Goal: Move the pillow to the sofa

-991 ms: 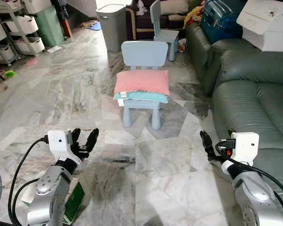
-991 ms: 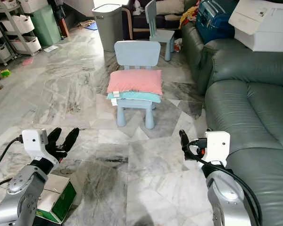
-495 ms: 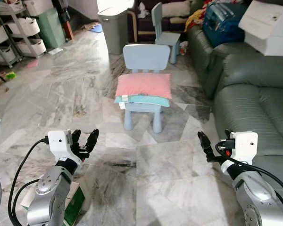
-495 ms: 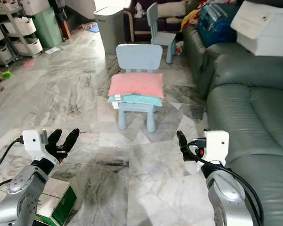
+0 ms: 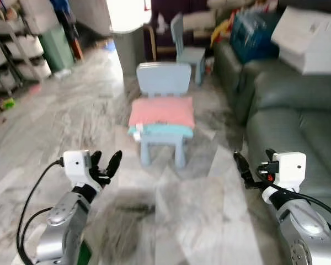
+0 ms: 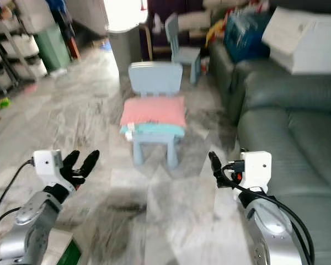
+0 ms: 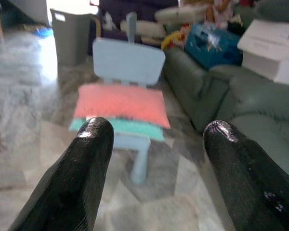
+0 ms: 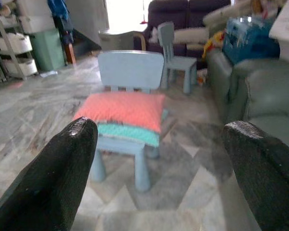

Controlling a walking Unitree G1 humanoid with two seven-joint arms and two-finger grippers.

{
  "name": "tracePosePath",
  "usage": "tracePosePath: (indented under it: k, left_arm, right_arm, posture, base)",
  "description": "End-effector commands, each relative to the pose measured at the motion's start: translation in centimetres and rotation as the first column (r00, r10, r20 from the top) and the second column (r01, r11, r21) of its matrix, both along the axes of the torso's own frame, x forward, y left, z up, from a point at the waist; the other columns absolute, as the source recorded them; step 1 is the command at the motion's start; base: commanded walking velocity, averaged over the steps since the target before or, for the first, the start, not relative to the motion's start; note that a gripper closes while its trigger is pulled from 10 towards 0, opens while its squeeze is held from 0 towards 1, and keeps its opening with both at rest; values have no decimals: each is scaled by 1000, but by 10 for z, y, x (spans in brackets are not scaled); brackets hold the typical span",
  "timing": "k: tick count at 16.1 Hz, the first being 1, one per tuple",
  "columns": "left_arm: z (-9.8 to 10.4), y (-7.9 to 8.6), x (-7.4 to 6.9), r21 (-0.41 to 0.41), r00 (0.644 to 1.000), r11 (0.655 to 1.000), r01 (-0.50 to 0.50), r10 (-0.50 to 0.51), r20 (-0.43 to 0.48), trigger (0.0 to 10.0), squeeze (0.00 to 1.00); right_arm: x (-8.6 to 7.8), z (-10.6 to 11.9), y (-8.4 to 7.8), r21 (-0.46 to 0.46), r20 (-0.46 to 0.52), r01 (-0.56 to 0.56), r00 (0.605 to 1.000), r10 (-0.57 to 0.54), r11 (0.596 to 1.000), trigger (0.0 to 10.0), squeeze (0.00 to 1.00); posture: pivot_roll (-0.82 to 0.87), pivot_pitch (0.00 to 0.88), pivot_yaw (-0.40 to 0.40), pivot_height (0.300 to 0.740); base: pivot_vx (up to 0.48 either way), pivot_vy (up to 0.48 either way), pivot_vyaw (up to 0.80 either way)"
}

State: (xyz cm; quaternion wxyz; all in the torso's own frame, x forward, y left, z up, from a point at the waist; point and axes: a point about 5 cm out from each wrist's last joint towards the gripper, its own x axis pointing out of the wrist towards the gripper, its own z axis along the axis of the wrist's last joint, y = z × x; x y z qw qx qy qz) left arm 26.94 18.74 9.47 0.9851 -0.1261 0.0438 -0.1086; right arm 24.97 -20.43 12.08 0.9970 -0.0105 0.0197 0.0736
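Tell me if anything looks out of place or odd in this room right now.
Two pillows, a pink pillow on a teal pillow, are stacked on the small blue child's chair rather than on the green sofa beside it. A white box sits on the sofa back. Both grippers, left gripper and right gripper, are open and empty.
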Motion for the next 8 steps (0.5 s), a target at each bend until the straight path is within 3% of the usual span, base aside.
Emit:
tracePosePath:
  k: [1,8]
  left_arm:
    - [2,10,-1,16,999,999,-32,32,0,10000,0]
    - [1,5,-1,15,1000,1000,-4,4,-10,10000,0]
  right_arm:
    - [2,3,10,16,11,-34,999,34,999,10000,0]
    - [3,5,12,-7,24,-46,999,47,999,10000,0]
  posture:
    - [-162,0,60,740]
    - [-167,0,61,740]
  base:
    - [356,0,0]
    - [381,0,0]
